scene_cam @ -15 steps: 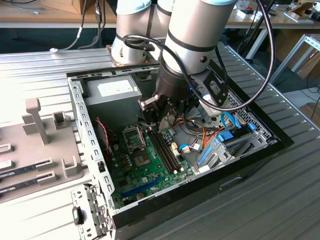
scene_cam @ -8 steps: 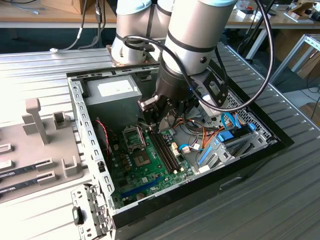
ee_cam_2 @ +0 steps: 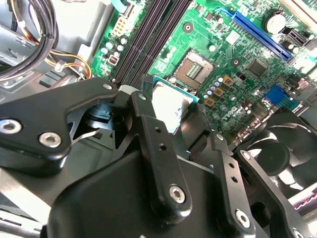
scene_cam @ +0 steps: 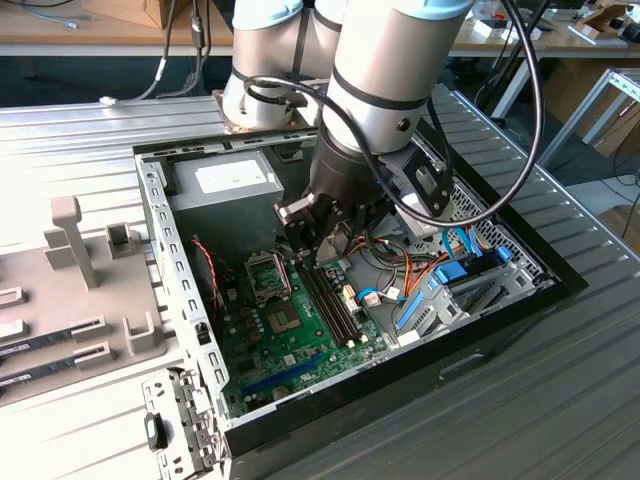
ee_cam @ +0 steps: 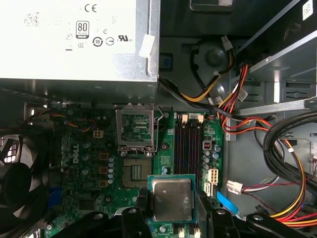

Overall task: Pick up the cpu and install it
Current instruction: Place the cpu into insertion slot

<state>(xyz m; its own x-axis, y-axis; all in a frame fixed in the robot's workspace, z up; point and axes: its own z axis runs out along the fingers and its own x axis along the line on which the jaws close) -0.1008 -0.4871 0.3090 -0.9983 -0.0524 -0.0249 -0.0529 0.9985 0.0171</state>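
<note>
Here the ribbed metal desk [scene_cam: 60,130] carries an open computer case [scene_cam: 165,250], and everything that matters sits around the cpu socket [scene_cam: 283,320] on the green motherboard [scene_cam: 300,350]. Furthest to the exterior view's left of the socket is the case wall. Beyond the socket, against the back of the case, lies the grey power supply [scene_cam: 225,185]. The socket is open and empty: its load plate [scene_cam: 268,272] stands swung up on the power-supply side, and the contact field is bare in both wrist views.

Just to the exterior view's right of the socket hangs the tool [scene_cam: 322,248], pointing down into the case. Its fingers [ee_cam: 142,204] are clamped on two opposite edges of the cpu [ee_cam: 172,199], which is held flat with its metal top toward the wrist and its green rim showing. As far as I can judge, the cpu is above the board and touches nothing but the fingers.

It is not over the socket. It stands off toward the memory slots [scene_cam: 335,305] and toward the side away from the load plate, near the socket but apart from it. Being square, it has no long axis; its edges run about parallel to the socket's edges. Past the memory slots, further to the exterior view's right of the socket, lie orange and blue cables [scene_cam: 445,265].
</note>
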